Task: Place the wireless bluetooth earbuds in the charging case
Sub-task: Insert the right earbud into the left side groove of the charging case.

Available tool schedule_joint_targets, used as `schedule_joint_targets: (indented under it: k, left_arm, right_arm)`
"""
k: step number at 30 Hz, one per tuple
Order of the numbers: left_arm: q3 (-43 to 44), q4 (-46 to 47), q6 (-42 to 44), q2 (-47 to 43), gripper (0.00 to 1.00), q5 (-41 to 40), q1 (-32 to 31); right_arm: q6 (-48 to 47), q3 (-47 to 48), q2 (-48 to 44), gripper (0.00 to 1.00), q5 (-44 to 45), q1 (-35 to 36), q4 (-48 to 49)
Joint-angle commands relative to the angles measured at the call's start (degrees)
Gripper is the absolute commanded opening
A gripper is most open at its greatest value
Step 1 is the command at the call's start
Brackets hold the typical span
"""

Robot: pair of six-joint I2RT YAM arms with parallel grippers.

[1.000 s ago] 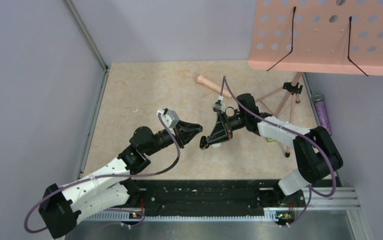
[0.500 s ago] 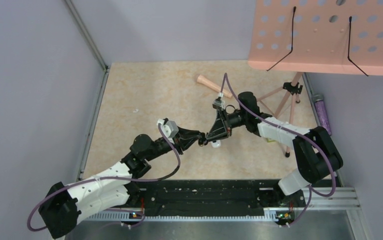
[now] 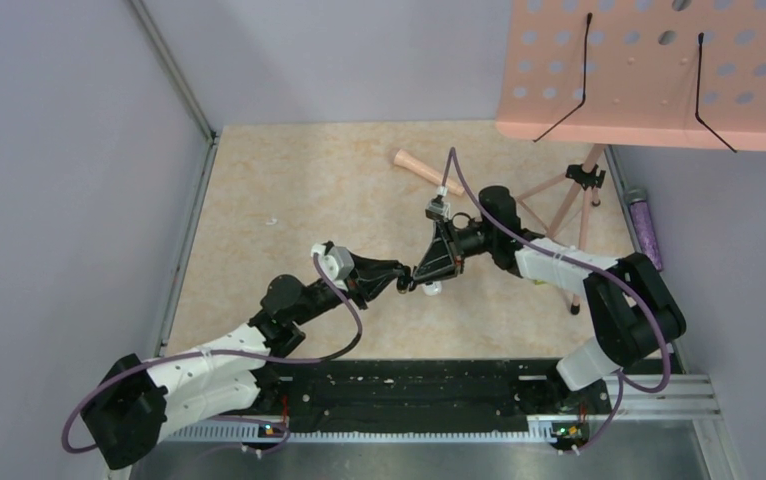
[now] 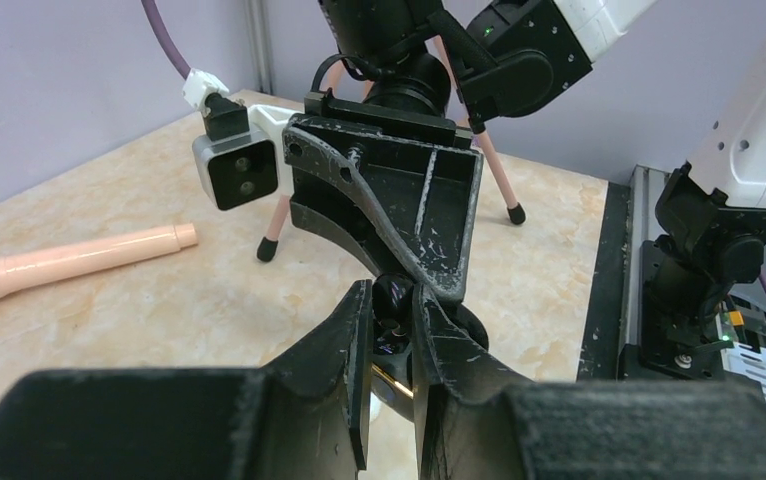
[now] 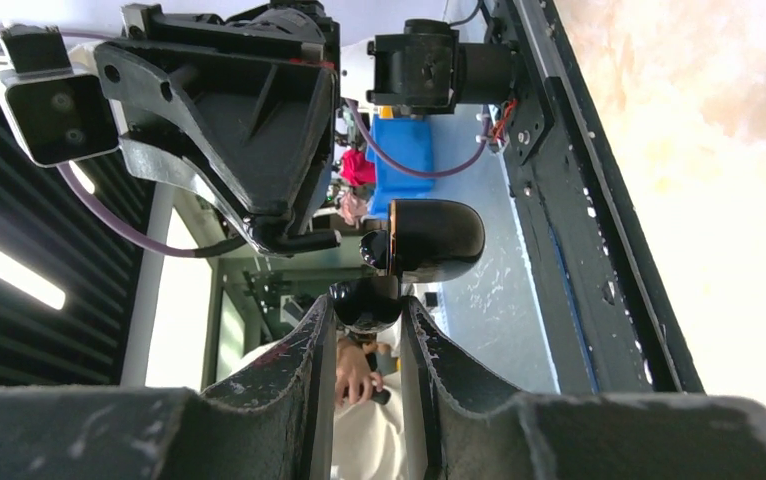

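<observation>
The charging case (image 5: 424,238) is glossy black, and its hinged lid stands open. It hangs above the table between the two arms. My right gripper (image 5: 364,305) is shut on its rounded lower part (image 5: 364,300). My left gripper (image 4: 394,315) comes in from the opposite side, its fingers shut on a small glossy black earbud. In the top view the left gripper (image 3: 406,284) and the right gripper (image 3: 421,281) meet tip to tip. A tiny white piece (image 3: 432,289) shows just beside them; I cannot tell what it is.
A pink music stand (image 3: 649,70) overhangs the back right; its tripod legs (image 3: 559,200) stand close behind the right arm. A pink tube (image 3: 419,168) lies at the back. A purple bottle (image 3: 644,225) lies by the right wall. A black rail (image 3: 409,390) runs along the near edge.
The left gripper has come down a little until its tips meet the right gripper at the case. The right gripper has held the case nearly still. Over the last half second, almost nothing moved.
</observation>
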Motion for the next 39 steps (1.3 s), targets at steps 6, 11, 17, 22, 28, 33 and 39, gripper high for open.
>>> schedule_joint_targets:
  k: [6,11,17,22,28,33,39]
  left_arm:
    - [-0.93,10.4,0.63,1.84,0.0,-0.42,-0.11]
    - [-0.93,11.72,0.52,2.48,0.0,-0.08,-0.11]
    - [-0.89,11.4,0.36,2.03,0.0,-0.05,-0.11]
    - [-0.82,9.46,1.06,1.6,0.0,0.09,-0.12]
    - [-0.81,10.7,0.28,2.53,0.0,-0.52,-0.13]
    - [-0.19,11.59,-0.67,3.17,0.0,0.41,-0.08]
    - [0.21,11.88,-1.35,4.57,0.0,2.73,-0.21]
  right_arm:
    - [21.2,-5.77,0.29,0.0,-1.64,-0.52,28.53]
    - [51.2,-10.3,6.48,0.0,-0.21,-0.5,65.63]
    - [60.16,-10.36,10.84,0.0,0.65,0.18,80.66]
    - [59.6,-10.46,10.68,0.0,0.54,0.26,80.64]
    - [57.23,-12.46,9.03,0.0,0.0,0.27,80.64]
    - [55.85,-13.99,8.05,0.0,-0.17,0.36,80.53]
    - [55.87,-13.77,8.23,0.0,0.19,0.35,80.53]
